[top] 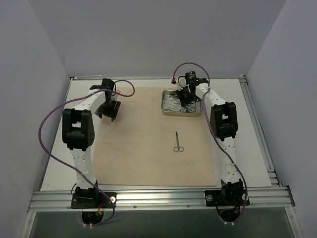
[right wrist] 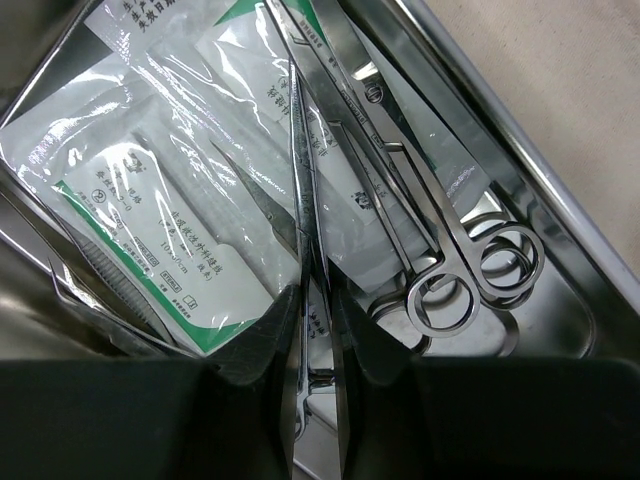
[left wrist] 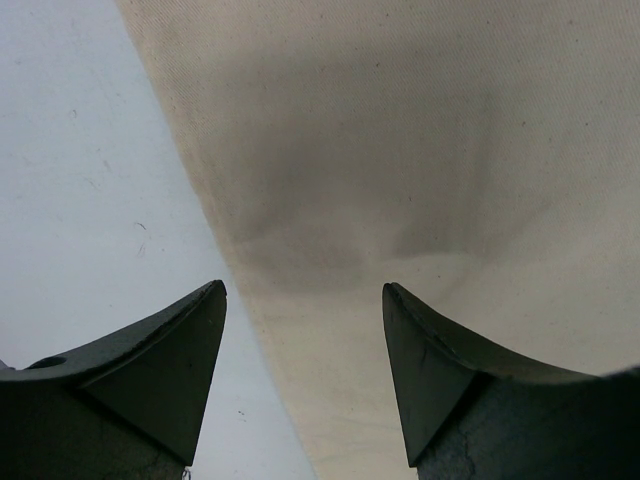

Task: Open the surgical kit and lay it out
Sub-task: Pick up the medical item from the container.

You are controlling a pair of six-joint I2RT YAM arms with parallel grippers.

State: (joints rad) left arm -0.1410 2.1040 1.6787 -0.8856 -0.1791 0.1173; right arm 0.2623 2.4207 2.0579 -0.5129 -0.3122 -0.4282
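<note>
Pinching a ring-handled clamp by its slim shanks, my right gripper (right wrist: 312,312) has its jaws drawn almost together inside the steel tray (right wrist: 520,160). Only my right wrist camera shows this. The clamp's shafts run straight out ahead from between those jaws and lie over the white packets (right wrist: 150,200) with green print, which spread ahead and to the left of the jaws. Just to the right of the jaws lie the other ring-handled clamps (right wrist: 372,95), their finger rings near my fingertips and their shafts reaching forward beside the held clamp. Beyond them the tray's rim runs aslant, and past it shows a corner of the beige cloth wrap (right wrist: 590,80).

From the top camera my own wrist covers the tray's middle, so the grip is hidden there. That view does show what the wrist views miss: the wrap lies flat on the table (top: 255,139) with the tray on its far right corner. One lone clamp (top: 178,141) lies on the cloth well behind my right jaws, toward my bases.

My left gripper (left wrist: 305,300) hangs with its jaws spread wide and nothing between them, above the wrap's left edge. Its left finger is over bare white table and its right finger over cloth. It is well apart from the tray.
</note>
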